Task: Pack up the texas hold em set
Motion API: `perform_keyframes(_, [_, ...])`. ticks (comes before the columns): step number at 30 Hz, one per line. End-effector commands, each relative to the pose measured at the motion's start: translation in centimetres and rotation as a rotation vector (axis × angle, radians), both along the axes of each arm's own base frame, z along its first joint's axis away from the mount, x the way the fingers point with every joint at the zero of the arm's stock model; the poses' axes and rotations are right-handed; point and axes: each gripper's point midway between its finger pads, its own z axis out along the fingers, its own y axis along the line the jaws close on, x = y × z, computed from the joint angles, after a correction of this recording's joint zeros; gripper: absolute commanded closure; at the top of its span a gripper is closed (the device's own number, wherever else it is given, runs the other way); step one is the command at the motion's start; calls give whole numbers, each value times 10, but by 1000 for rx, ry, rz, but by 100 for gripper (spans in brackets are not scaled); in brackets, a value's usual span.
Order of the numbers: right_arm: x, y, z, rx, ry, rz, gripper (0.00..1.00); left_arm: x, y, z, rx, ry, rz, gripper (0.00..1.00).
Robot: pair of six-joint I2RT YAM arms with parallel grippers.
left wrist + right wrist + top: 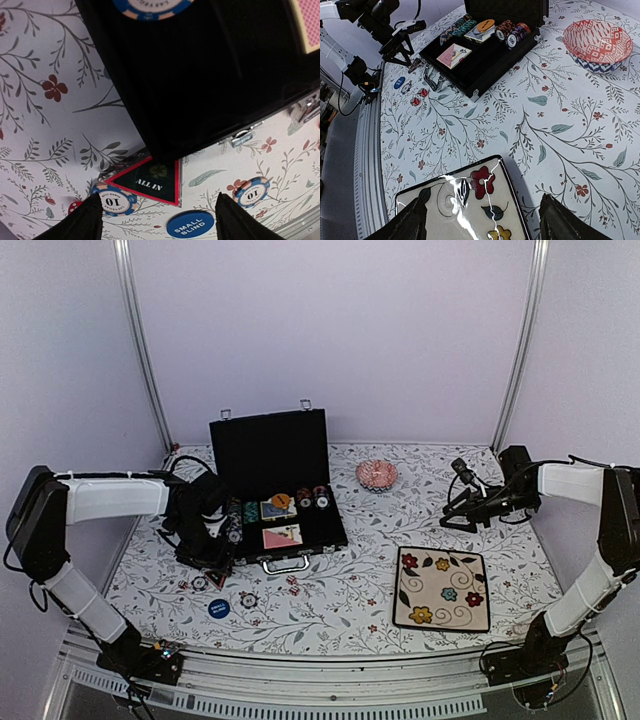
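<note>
The black case (300, 530) lies open at the table's left side, lid upright, with chip rows (312, 500) and card decks (282, 536) inside. My left gripper (205, 562) is open and empty, hovering at the case's front left corner (200, 90). Below it lie a triangular "ALL IN" plaque (150, 181), two blue "10" chips (114, 199) (250, 192) and the round blue "SMALL BLIND" button (190, 225). The left fingers (85, 222) stand wide apart. Red dice (422, 92) lie before the case. My right gripper (450, 518) is open and empty, above the flowered plate's corner (465, 200).
The cream square plate (430, 590) sits at the front right. The pink patterned bowl (377, 474) stands behind it, right of the case, and also shows in the right wrist view (597, 40). The table's metal front rail (330, 665) runs along the near edge.
</note>
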Motion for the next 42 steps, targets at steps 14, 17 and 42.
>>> perform_keyframes(14, [2, 1, 1, 10, 10, 15, 22, 14, 7, -29, -17, 19, 99, 3])
perform_keyframes(17, [2, 1, 0, 8, 10, 14, 22, 16, 7, -31, -19, 20, 102, 4])
perform_keyframes(42, [1, 1, 1, 10, 14, 22, 22, -3, 16, -41, 34, 99, 122, 21])
